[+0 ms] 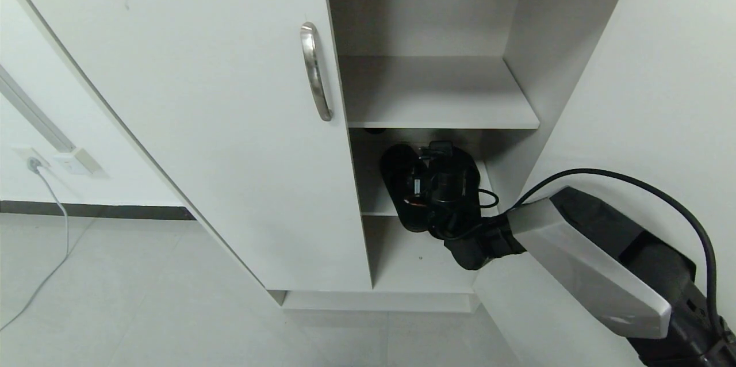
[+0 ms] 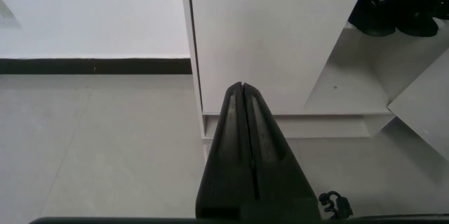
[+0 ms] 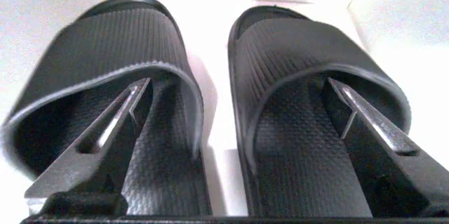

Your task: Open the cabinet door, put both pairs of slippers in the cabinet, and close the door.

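Your pair of black slippers (image 1: pixel 428 188) sits on the cabinet's lower shelf (image 1: pixel 375 200), side by side, toes pointing toward the back. The right gripper (image 3: pixel 235 87) is in there with them. Its jaws stand spread wide, one of its fingers (image 3: pixel 116 129) tucked under the strap of one slipper and the other under the strap of its neighbour, neither pressing on the inner sides that run between them. So you are looking at a released grip, with the pair resting on the shelf board.

Above them runs the upper shelf (image 1: pixel 431 91), a plain white board. The cabinet (image 1: pixel 520 39) has its right door (image 1: pixel 650 102) swung open toward you, beside the right arm. The left door (image 1: pixel 172 96) is shut, its metal handle (image 1: pixel 315 71) upright along the edge next to the opening.

Your left gripper (image 2: pixel 242 97) hangs low over the grey floor (image 2: pixel 91 147) in front of the cabinet's base — jaws pressed together, only a thin seam between them. Off to the left, a wall socket (image 1: pixel 34 164) has a grey cable plugged in, trailing down to the floor.
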Robot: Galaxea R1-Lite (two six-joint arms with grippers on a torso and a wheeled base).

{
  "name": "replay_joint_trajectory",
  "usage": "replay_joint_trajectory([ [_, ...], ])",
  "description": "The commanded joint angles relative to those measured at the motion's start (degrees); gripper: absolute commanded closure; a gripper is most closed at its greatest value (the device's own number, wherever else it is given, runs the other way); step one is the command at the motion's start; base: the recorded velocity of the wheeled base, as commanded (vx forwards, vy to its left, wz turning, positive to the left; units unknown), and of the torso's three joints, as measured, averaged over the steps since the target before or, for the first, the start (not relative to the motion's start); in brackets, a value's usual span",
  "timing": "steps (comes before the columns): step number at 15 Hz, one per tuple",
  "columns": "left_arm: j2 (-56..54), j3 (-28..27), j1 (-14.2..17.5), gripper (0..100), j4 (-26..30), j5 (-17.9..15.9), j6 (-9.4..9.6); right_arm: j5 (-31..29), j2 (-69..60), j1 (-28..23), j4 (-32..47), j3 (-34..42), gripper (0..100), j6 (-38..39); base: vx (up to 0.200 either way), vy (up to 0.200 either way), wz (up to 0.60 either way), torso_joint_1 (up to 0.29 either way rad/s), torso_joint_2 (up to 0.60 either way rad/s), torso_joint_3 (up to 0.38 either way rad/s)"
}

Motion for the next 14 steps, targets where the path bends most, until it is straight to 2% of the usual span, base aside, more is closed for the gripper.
replay_joint_trajectory([
  [1,0.1,0.0,0.0,100,0.0,0.0,-0.01,-0.1,-3.6,1.0,-2.0,5.4,0,0.0,0.000,0.000,0.00,0.000,0.00,0.000],
  [8,0.1,0.0,0.0,100,0.0,0.0,-0.01,-0.1,-15.4,7.5,-18.5,33.6,0,-0.2,0.000,0.000,0.00,0.000,0.00,0.000],
  [11,0.1,0.0,0.0,100,0.0,0.0,-0.01,-0.1,-18.5,9.1,-23.1,41.2,0,-0.2,0.000,0.000,0.00,0.000,0.00,0.000],
  [14,0.1,0.0,0.0,100,0.0,0.0,0.08,-0.1,-19.9,10.2,-24.0,43.7,0,-0.7,0.000,0.000,0.00,0.000,0.00,0.000],
])
